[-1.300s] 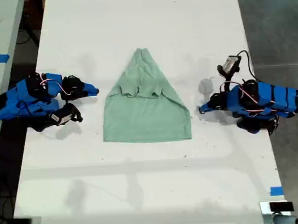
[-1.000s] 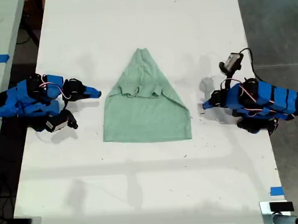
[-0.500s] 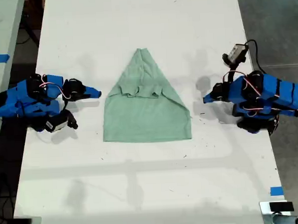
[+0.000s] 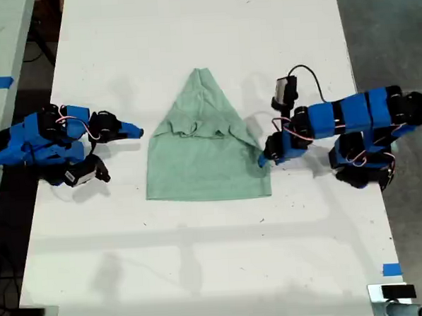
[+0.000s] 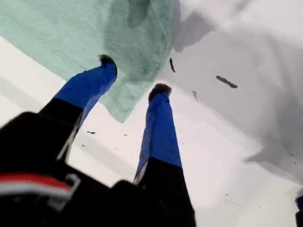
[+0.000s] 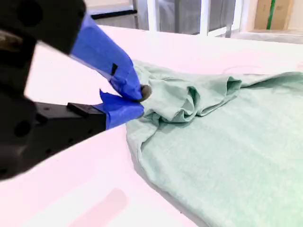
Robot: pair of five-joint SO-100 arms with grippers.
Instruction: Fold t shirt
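In the middle of the white table [image 4: 202, 257] our mint t shirt [image 4: 205, 162] lies flat, tapering to a point at the far end. Our first pincer [image 4: 263, 157] sits spread open, straddling the shirt's edge on the exterior view's right. Our second pincer [image 6: 140, 100] looks pinched closed, tips right against the opposite bunched edge.

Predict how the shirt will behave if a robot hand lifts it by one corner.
The shirt will probably droop, not hold its shape: it already lies bunched and creased near its sleeves. It looks thin and light, so little force should lift it. Its folded layers may slide apart on the table, since nothing pins them and my first hand is open at one corner only.
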